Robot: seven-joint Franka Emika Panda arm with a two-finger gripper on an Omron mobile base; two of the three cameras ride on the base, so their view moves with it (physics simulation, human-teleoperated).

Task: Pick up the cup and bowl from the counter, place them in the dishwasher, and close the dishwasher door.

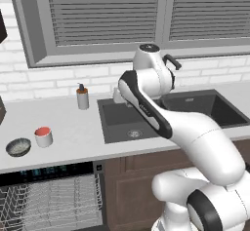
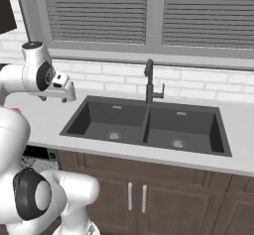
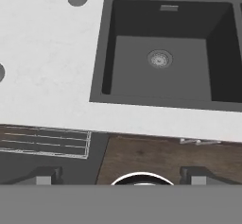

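Looking across the room, the window blinds (image 1: pixel 107 10) and white brick wall (image 1: pixel 68 76) ran behind everything, and the long pale counter (image 1: pixel 73 123) stretched under them with the dark double sink (image 2: pixel 144 122) sunk into it. Brown cabinets (image 2: pixel 149 189) sat below. The dishwasher (image 1: pixel 49 196) was cut off at the bottom left of the left base view, so I could only make out its black control strip, pale wire rack and part of the door, folded down open. The white arm blocked a chunk of the sink there too. The gripper (image 3: pixel 120 176) hung above the counter's front edge by the left basin, jaws spread wide with nothing between them. The soap bottle (image 1: pixel 82 97) stood near the sink's back corner. The cup (image 1: pixel 43 137) and bowl (image 1: pixel 18 147) sat just beside each other near the counter's front edge, above the dishwasher, with bare counter all around them.
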